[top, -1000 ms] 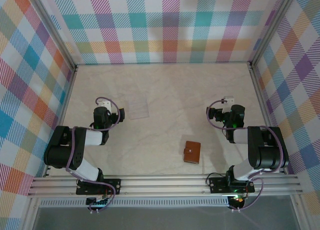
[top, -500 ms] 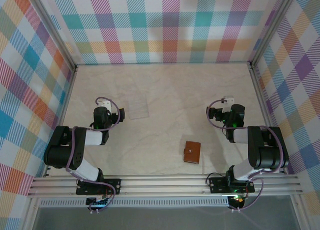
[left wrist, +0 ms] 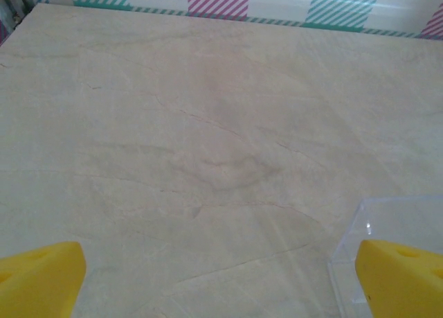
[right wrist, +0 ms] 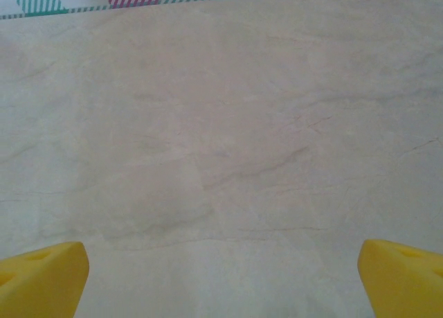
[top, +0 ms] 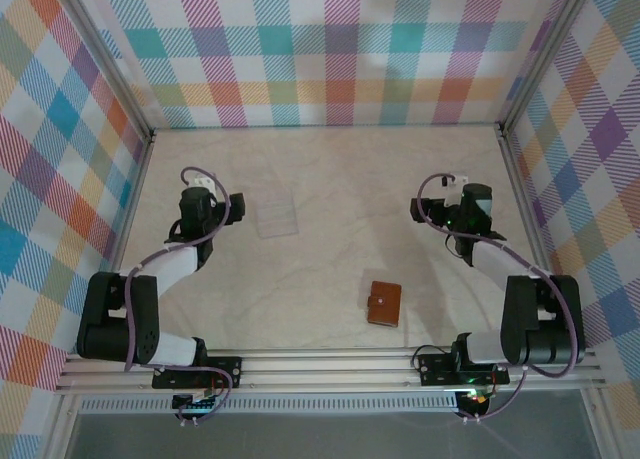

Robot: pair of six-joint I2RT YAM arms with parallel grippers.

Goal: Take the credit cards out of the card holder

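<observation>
The card holder (top: 383,304) is a small reddish-brown wallet lying shut on the pale table (top: 330,169), near the front and right of centre. The credit cards are hidden. My left gripper (top: 197,201) hovers over the left part of the table, far from the wallet. In the left wrist view it (left wrist: 221,283) is open, with bare table between its yellow fingertips (left wrist: 41,280). My right gripper (top: 466,205) hangs at the right, beyond the wallet. In the right wrist view it (right wrist: 221,280) is open over bare table.
A clear plastic tray (top: 277,212) lies on the table just right of the left gripper; its corner (left wrist: 394,221) shows beside the left gripper's right finger. Plaid walls with metal frame posts (top: 525,189) close in the table on three sides.
Both arms have stretched out, carrying the grippers a little toward the far wall. The wallet and the tray have not moved. Both grippers stay open.
</observation>
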